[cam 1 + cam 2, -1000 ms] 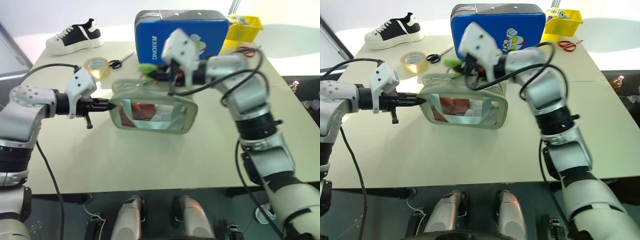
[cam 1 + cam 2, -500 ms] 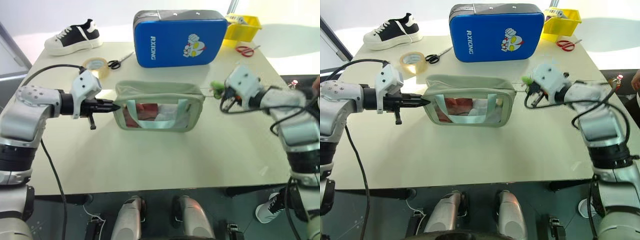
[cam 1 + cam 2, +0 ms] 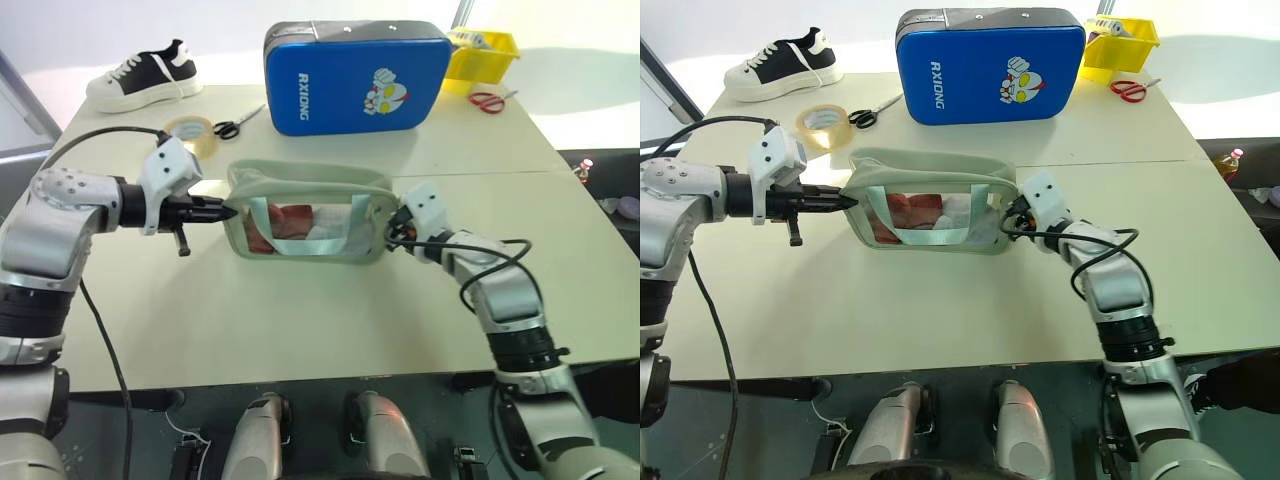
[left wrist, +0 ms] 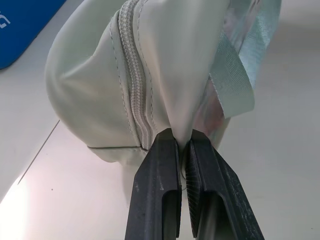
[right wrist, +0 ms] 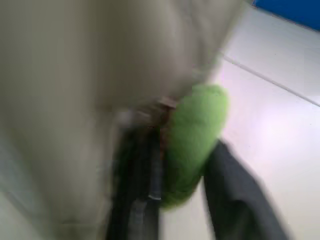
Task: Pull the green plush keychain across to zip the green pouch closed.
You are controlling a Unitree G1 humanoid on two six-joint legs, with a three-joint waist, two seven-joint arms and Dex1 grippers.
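Two grippers: left gripper (image 4: 184, 150) pinches the green pouch (image 3: 305, 215); right gripper (image 5: 185, 170) nearly closed around the green plush keychain (image 5: 192, 140).

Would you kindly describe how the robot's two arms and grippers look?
Both arms have silver-grey rounded shells with black joint sections. A white boxy wrist housing sits behind each gripper: the left gripper and right gripper each have two slim black fingers. Loose black cables loop along both arms.

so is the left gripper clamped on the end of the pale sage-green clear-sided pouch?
Yes: in the left wrist view the left gripper pinches a fold of fabric at the end of the pale sage-green clear-sided pouch.
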